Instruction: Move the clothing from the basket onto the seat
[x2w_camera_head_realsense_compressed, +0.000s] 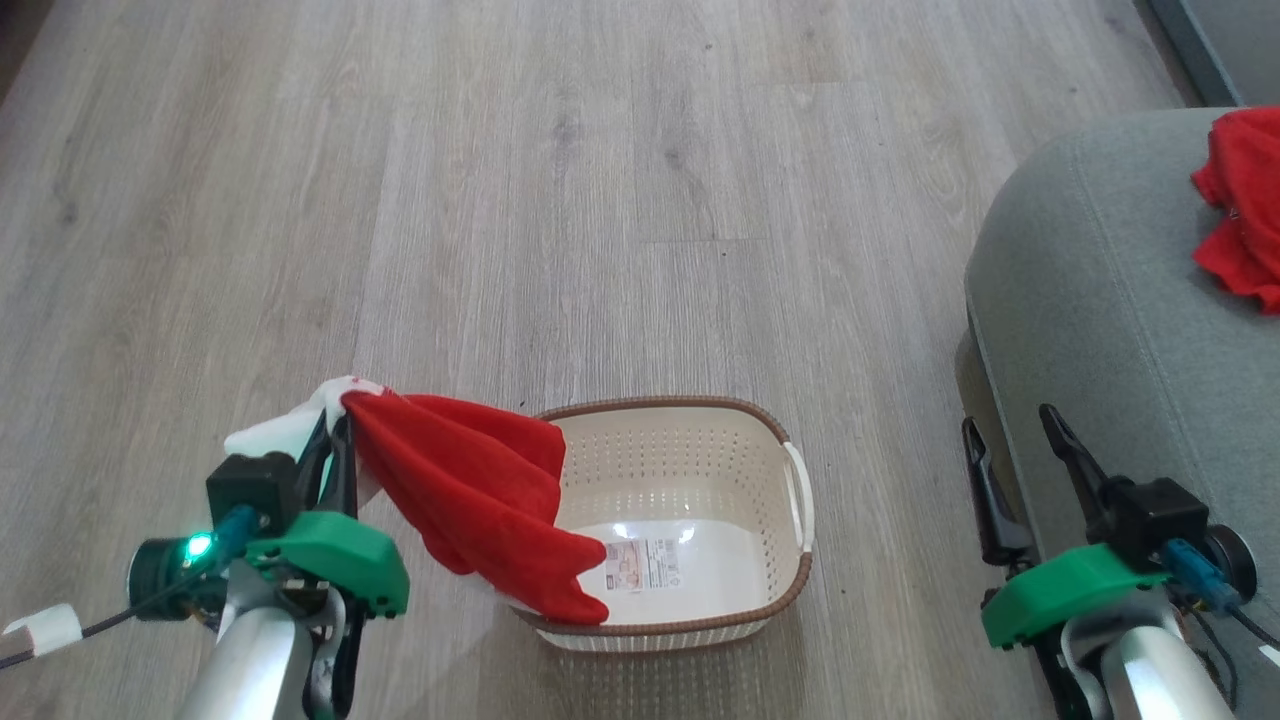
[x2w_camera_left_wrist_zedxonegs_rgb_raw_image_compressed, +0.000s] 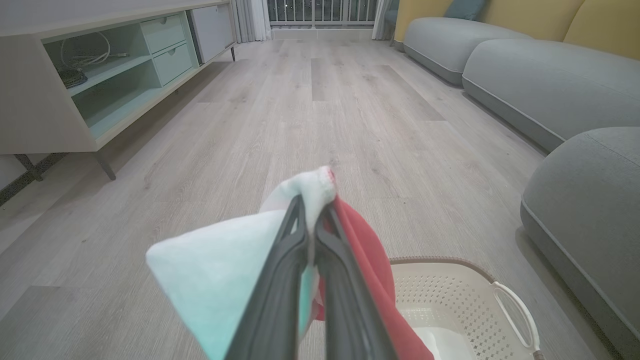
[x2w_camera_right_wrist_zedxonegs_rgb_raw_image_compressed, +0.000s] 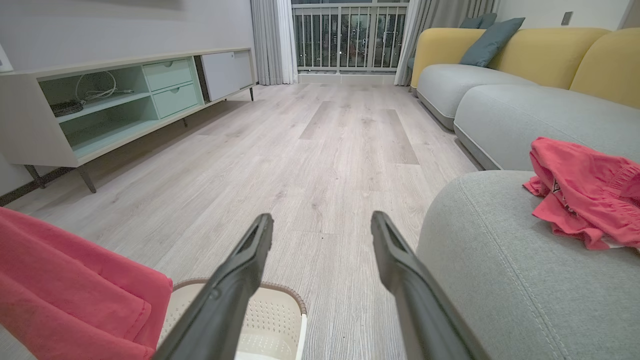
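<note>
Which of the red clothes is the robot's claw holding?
The red garment with white lining, pinched in the left claw and hanging over the basket. The other red garment lies loose on the grey seat, held by nothing.

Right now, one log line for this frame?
left gripper: shut on red garment, hanging over basket | right gripper: open, empty | second garment: on seat

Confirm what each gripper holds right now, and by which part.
Left gripper is shut on the red garment, pinching a bunched edge where the white lining shows; the rest hangs over the basket. Right gripper is open, holding nothing.
</note>
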